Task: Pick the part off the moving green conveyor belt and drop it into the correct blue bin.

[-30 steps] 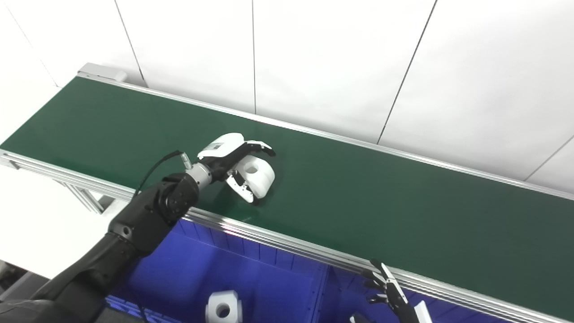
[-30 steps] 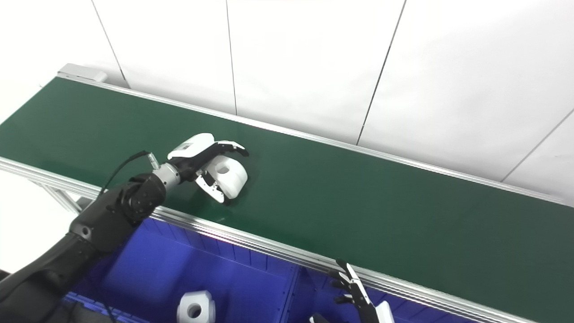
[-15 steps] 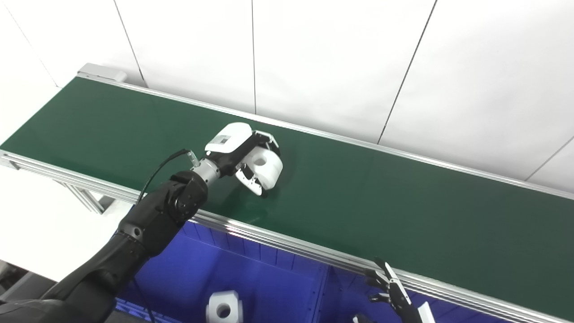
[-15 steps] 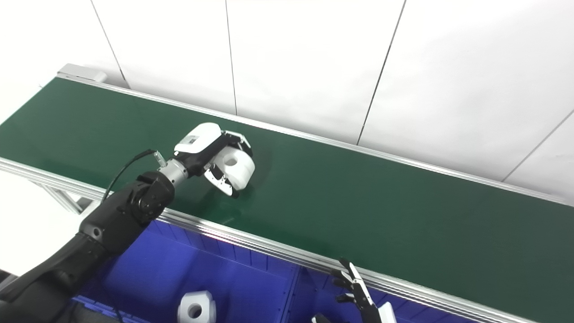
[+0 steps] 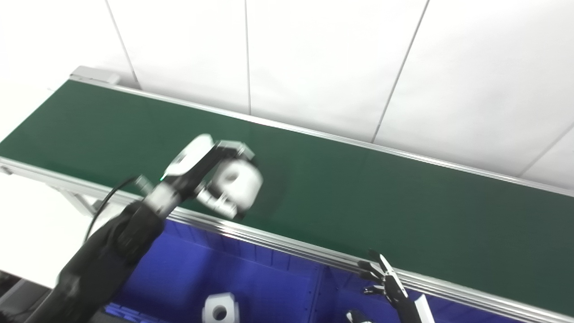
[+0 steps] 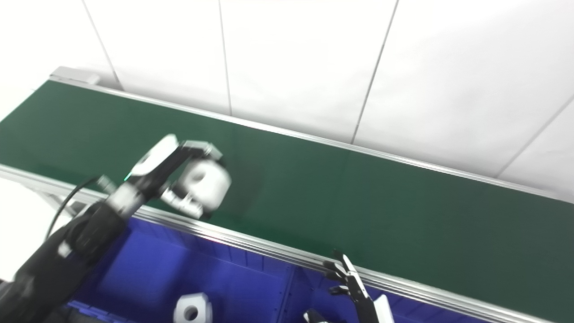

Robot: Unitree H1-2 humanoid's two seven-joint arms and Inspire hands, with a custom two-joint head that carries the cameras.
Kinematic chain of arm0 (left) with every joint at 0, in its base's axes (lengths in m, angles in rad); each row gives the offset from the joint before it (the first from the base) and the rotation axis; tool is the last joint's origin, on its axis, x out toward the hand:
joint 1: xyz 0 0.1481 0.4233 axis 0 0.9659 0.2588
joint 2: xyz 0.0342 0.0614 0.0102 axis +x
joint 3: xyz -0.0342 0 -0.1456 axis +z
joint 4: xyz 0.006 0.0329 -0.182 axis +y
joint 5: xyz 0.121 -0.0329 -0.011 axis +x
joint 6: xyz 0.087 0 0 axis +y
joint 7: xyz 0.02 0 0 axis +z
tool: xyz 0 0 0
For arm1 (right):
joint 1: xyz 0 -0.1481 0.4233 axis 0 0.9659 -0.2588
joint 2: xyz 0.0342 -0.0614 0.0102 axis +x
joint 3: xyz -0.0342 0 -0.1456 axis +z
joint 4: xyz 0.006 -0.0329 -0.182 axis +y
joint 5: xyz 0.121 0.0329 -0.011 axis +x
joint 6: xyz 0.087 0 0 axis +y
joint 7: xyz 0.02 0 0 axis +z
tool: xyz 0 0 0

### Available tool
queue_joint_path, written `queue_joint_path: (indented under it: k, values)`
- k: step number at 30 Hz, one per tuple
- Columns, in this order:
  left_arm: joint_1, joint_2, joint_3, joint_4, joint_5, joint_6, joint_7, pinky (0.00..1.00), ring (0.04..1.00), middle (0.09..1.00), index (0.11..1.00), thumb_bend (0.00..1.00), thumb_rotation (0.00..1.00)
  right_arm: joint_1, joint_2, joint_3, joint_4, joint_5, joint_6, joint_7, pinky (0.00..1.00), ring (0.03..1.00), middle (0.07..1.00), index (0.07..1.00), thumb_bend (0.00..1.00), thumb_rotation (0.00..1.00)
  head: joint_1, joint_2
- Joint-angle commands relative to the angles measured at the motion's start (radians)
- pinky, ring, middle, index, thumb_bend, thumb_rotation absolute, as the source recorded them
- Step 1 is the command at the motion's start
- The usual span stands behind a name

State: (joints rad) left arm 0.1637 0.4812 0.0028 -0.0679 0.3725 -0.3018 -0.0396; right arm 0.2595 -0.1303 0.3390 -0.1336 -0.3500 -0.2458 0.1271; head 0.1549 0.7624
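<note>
My left hand (image 5: 210, 175) is shut on a white part (image 5: 236, 183) with a round hole and holds it lifted above the near edge of the green conveyor belt (image 5: 358, 197). The hand and part are motion-blurred. They also show in the right eye view (image 6: 202, 181). My right hand (image 5: 390, 287) is low at the bottom edge, below the belt's near rail, with its fingers spread and holding nothing. A blue bin (image 5: 188, 273) lies below the rail under the left arm.
Another white part (image 5: 219, 308) with a hole lies in the left blue bin. A divider (image 5: 320, 291) separates it from a second blue bin to the right. An aluminium rail (image 5: 287, 244) borders the belt's near side. A white panelled wall stands behind.
My left hand has lifted the white part off the belt and drawn it back towards the near rail. The camera view has shifted slightly. The right hand has barely moved.
</note>
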Motion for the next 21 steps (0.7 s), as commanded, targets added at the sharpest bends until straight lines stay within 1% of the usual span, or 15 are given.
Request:
queue_joint_path:
  k: [1,2,3,4,5,6,7,8,9,10,12,15,17,21]
  values:
    - [0.021,-0.006,-0.004,-0.032,-0.042,-0.033,-0.007,0.49,0.462,0.502,0.492,0.5,0.0,-0.007,0.012,0.0,-0.054,-0.006,0.031,0.006,0.65,0.775,0.823,0.928,0.63,0.64,-0.02,0.015]
    - [0.04,-0.015,-0.02,-0.032,-0.034,-0.031,-0.019,0.49,0.459,0.501,0.494,0.5,0.0,-0.01,0.016,0.0,-0.064,-0.005,0.048,0.01,0.65,0.774,0.822,0.928,0.63,0.64,-0.061,0.042]
    - [0.052,-0.022,-0.031,-0.032,-0.027,-0.03,-0.027,0.48,0.454,0.5,0.499,0.5,0.0,-0.012,0.019,0.001,-0.071,-0.004,0.059,0.013,0.65,0.771,0.82,0.926,0.64,0.64,-0.061,0.042]
    - [0.055,-0.018,-0.049,-0.043,-0.027,-0.022,-0.051,0.48,0.451,0.499,0.502,0.5,0.0,-0.014,0.023,0.002,-0.078,-0.007,0.074,0.018,0.65,0.769,0.819,0.925,0.65,0.64,-0.093,0.058]
    - [0.057,-0.014,-0.06,-0.052,-0.03,-0.015,-0.069,0.48,0.443,0.499,0.508,0.5,0.0,-0.016,0.026,0.003,-0.084,-0.008,0.085,0.021,0.65,0.768,0.819,0.926,0.65,0.65,-0.093,0.058]
    - [0.058,-0.01,-0.071,-0.071,-0.04,0.009,-0.098,0.48,0.437,0.497,0.512,0.5,0.0,-0.017,0.03,0.005,-0.091,-0.014,0.098,0.023,0.64,0.765,0.818,0.925,0.66,0.65,-0.129,0.07]
    - [0.058,-0.007,-0.078,-0.085,-0.047,0.026,-0.118,0.49,0.436,0.496,0.514,0.5,0.0,-0.017,0.033,0.006,-0.096,-0.017,0.108,0.025,0.64,0.763,0.818,0.924,0.66,0.65,-0.129,0.07]
    - [0.056,-0.003,-0.089,-0.093,-0.038,0.034,-0.14,0.49,0.436,0.496,0.514,0.5,0.0,-0.019,0.035,0.007,-0.1,-0.02,0.115,0.026,0.64,0.763,0.817,0.923,0.66,0.65,-0.159,0.079]
    - [0.055,0.0,-0.096,-0.098,-0.031,0.038,-0.156,0.49,0.43,0.497,0.518,0.5,0.0,-0.02,0.037,0.008,-0.102,-0.021,0.12,0.026,0.64,0.765,0.819,0.923,0.67,0.66,-0.159,0.079]
    - [0.048,0.008,-0.11,-0.105,-0.018,0.059,-0.189,0.49,0.43,0.497,0.518,0.5,0.0,-0.021,0.039,0.008,-0.102,-0.026,0.121,0.024,0.64,0.765,0.819,0.923,0.67,0.66,-0.174,0.084]
    - [0.034,0.016,-0.137,-0.11,0.006,0.088,-0.234,0.48,0.429,0.498,0.519,0.5,0.0,-0.024,0.041,0.006,-0.103,-0.033,0.124,0.023,0.64,0.76,0.818,0.924,0.68,0.68,-0.179,0.09]
    - [0.018,0.017,-0.175,-0.103,0.03,0.092,-0.265,0.5,0.441,0.509,0.498,0.5,0.0,-0.026,0.041,0.005,-0.104,-0.035,0.127,0.024,0.64,0.755,0.816,0.926,0.69,0.7,-0.175,0.093]
    - [0.013,0.014,-0.199,-0.123,0.055,0.139,-0.3,0.52,0.45,0.514,0.489,0.5,0.0,-0.026,0.04,0.004,-0.108,-0.031,0.129,0.026,0.64,0.754,0.816,0.927,0.69,0.7,-0.168,0.096]
    - [0.011,-0.011,-0.241,-0.142,0.126,0.18,-0.316,0.52,0.448,0.524,0.486,0.5,0.0,-0.02,0.039,0.0,-0.125,-0.034,0.144,0.026,0.63,0.75,0.811,0.924,0.69,0.69,-0.151,0.1]
